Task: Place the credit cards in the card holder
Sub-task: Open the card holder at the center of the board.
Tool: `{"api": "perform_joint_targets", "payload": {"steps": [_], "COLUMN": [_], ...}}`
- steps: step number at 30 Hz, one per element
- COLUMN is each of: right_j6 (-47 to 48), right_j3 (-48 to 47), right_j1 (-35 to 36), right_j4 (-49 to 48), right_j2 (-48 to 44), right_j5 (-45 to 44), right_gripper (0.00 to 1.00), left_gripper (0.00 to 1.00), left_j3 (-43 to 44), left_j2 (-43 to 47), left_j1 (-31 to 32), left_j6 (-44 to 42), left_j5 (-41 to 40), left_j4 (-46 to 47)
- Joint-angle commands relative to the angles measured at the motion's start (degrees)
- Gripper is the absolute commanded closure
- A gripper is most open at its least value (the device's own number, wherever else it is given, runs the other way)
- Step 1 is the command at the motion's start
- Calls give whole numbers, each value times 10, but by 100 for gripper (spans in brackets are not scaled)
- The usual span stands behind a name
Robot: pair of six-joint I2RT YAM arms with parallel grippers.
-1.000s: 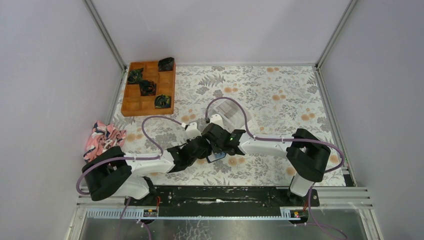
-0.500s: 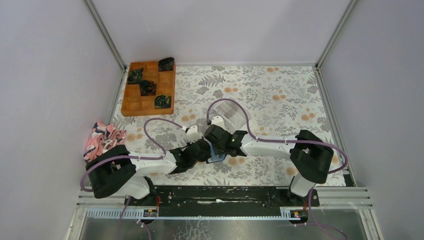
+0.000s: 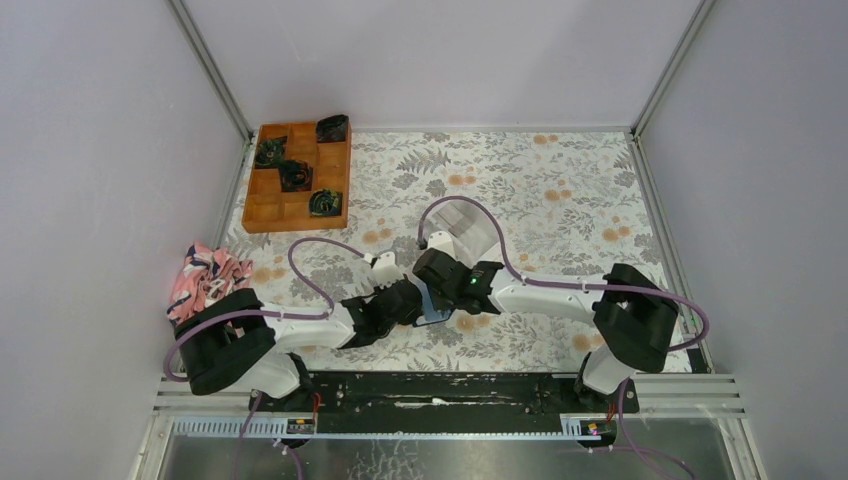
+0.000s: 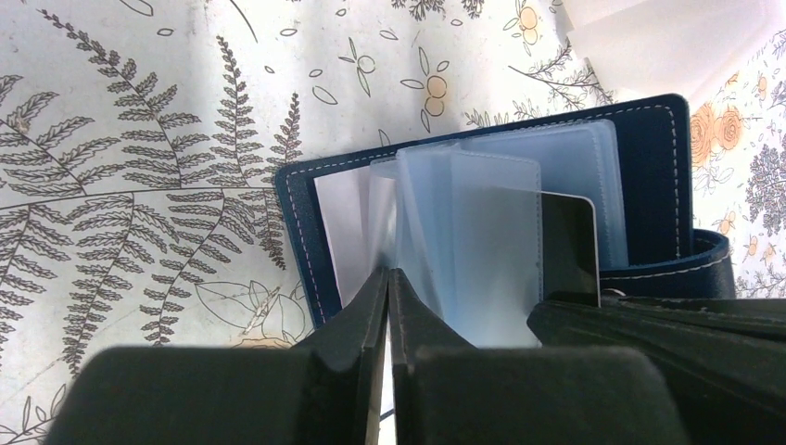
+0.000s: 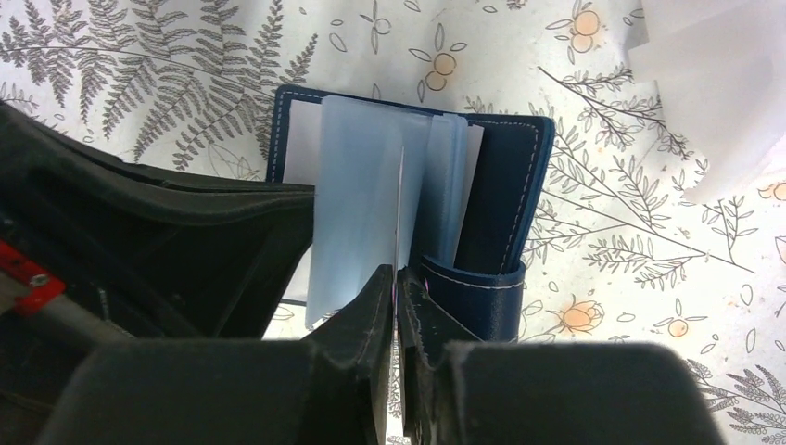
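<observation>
Just ahead of the arm bases, my left gripper (image 4: 387, 278) pinches a clear sleeve (image 4: 394, 222) of the card holder (image 4: 660, 176), which lies open on the floral tablecloth (image 4: 139, 111). My right gripper (image 5: 400, 278) holds a dark credit card by its edge at a sleeve, fingers almost together.

Surface (image 3: 560, 190): pale, floral pattern.
Far left corner: orange tray (image 3: 268, 208).
Left edge: crumpled pink cloth (image 3: 205, 275).
Middle: white box (image 3: 470, 228).
Nearer middle: card holder (image 3: 433, 312), lying open, near the box.
</observation>
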State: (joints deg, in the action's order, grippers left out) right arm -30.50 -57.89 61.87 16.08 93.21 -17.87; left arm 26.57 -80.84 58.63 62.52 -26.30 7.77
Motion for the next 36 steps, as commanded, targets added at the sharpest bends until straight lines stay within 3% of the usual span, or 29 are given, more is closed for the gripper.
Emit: {"api": "perform_joint_targets", "payload": {"steps": [1, 26, 36], "right_j6": [-14, -37, -44], "right_j3": [17, 80, 110], "right_j1": [-16, -58, -75], "right_j4": [-19, -93, -128], "right_j2": [-29, -71, -56], "right_j5": [-1, 48, 85], "right_gripper": [88, 86, 94], "left_gripper": [93, 97, 98], "left_j3": [-18, -30, -39], "left_j2": [-16, -44, -44], "left_j1": [6, 13, 14], "left_j6": [4, 21, 27], "left_j5": [-17, -19, -21], "left_j4": [-31, -26, -26]}}
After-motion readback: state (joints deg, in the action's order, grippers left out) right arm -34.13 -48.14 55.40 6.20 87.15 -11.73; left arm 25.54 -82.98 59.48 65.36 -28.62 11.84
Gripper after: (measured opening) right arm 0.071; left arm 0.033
